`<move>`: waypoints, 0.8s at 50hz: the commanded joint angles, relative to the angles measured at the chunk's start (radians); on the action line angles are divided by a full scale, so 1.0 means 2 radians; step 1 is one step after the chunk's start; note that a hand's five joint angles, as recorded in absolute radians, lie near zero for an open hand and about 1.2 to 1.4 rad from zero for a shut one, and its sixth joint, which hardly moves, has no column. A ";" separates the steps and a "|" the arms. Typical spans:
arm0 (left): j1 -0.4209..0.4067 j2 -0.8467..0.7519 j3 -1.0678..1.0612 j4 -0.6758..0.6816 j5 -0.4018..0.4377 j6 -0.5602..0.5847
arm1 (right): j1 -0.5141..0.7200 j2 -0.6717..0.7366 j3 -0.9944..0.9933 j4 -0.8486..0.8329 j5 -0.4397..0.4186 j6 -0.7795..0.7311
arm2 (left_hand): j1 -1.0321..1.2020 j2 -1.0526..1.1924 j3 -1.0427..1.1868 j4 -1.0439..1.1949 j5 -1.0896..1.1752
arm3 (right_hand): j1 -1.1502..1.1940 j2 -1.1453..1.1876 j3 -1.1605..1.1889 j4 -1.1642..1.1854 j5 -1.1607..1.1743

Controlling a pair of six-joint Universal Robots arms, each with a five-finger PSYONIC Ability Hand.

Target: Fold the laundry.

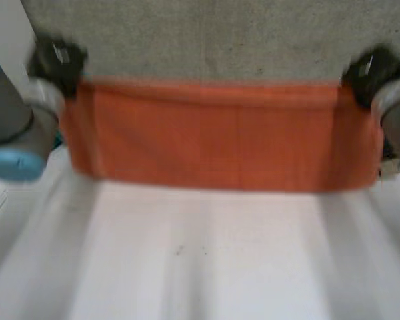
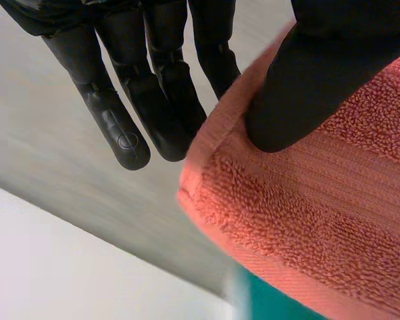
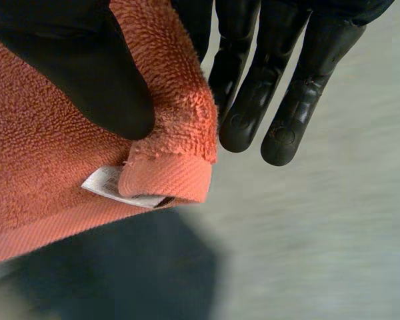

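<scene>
The orange towel [image 1: 220,140] hangs spread wide in the air over the white counter [image 1: 207,260], stretched between the two hands as a broad band with its top edge level. Whether its lower edge brushes the counter I cannot tell.

The left hand [image 1: 57,60] has the towel's upper left corner. In the left wrist view its thumb [image 2: 313,87] presses the terry cloth down near the hem while the nearest of its straight fingers [image 2: 167,120] backs the cloth from behind, so it grips by a pinch. The right hand [image 1: 370,70] pinches the upper right corner the same way. In the right wrist view its thumb lies on the cloth just above a small white label [image 3: 110,187] that pokes out under the rolled corner.

The step in hand looks like swinging the spread towel out to lay it flat on the counter. To do it well, both pinches should stay at the same height and well apart, so the top edge stays taut and no sag forms in the middle. The hanging edge should meet the counter first. The held edge should then come down away from it, so the towel lies flat, before either thumb lets go. The right corner is curled round the label, so it may need flattening once it lies down.
</scene>
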 commanded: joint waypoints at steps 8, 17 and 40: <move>-0.001 0.009 0.044 0.173 -0.001 -0.081 | 0.014 -0.022 -0.017 -0.172 -0.034 0.048 | 0.122 0.098 0.100 0.096 0.123 | 0.208 0.110 0.105 0.104 0.115; 0.003 0.002 -0.091 0.174 0.001 -0.095 | 0.025 0.008 0.042 -0.152 -0.037 0.051 | 0.122 0.098 0.100 0.096 0.123 | 0.208 0.110 0.105 0.104 0.115; 0.027 0.170 -0.416 -0.198 -0.001 0.010 | -0.068 -0.076 0.274 0.255 -0.054 0.029 | 0.122 0.098 0.100 0.096 0.123 | 0.208 0.110 0.105 0.104 0.115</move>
